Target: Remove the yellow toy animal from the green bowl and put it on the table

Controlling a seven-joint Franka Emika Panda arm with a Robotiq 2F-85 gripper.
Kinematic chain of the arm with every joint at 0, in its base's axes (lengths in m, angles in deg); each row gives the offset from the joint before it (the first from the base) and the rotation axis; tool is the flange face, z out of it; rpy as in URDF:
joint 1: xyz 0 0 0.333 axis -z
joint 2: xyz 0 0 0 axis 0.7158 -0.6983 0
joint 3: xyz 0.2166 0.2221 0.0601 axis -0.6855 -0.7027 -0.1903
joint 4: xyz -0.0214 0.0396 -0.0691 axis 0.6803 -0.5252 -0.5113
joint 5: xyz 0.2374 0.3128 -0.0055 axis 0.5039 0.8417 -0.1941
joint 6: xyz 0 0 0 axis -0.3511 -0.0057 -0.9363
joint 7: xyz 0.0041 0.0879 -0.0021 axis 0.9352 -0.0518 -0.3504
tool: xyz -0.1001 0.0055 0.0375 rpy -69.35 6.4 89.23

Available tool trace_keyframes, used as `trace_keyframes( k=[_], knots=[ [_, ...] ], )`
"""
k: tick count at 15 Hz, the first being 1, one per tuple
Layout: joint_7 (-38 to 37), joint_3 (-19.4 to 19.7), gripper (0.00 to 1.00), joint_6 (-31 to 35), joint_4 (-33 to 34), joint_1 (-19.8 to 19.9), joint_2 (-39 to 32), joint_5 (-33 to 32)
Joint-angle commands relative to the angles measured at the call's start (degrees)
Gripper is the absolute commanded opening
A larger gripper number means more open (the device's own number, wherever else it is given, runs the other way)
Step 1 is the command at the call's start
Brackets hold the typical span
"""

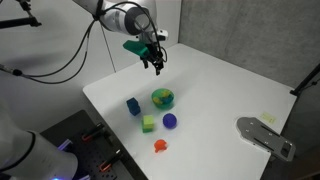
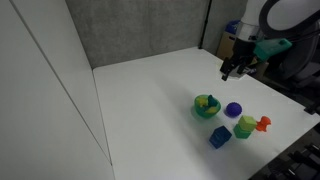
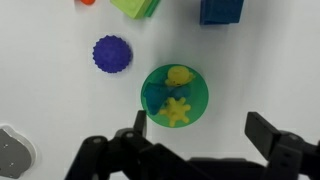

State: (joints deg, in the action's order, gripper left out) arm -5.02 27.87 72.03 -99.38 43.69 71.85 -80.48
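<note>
Glossy green bowl [image 3: 147,92] of smooth plastic, centre frame, on a matt white table [image 3: 60,110]; ridged purple toy piece [image 3: 112,54], upper left.

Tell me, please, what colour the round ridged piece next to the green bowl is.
The ridged piece is purple, clearest in the wrist view.

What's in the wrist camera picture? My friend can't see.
A green bowl holding yellow toys sits on the table, beyond the open end effector. A purple piece, a blue block and a green cube lie farther off.
</note>
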Motion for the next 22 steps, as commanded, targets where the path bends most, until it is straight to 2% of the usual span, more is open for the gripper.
trace_keyframes(
  k=[1, 6, 7, 8, 15, 22],
  knots=[
    [-4.4, 1.6, 1.00, 3.4, 3.1, -1.0, -6.5, -2.9],
    [-7.0, 3.7, 1.00, 4.9, 5.5, -2.0, -13.9, -1.8],
    [-7.3, 4.0, 1.00, 3.9, 6.0, -2.2, -14.5, -1.6],
    [-5.2, 3.7, 1.00, 5.3, 3.4, -1.9, -12.6, -1.3],
    [-7.9, 5.3, 1.00, 4.3, 6.5, -3.0, -17.7, -2.0],
    [-6.0, 4.2, 1.00, 8.2, 9.6, -1.9, -26.0, 3.7]
  ],
)
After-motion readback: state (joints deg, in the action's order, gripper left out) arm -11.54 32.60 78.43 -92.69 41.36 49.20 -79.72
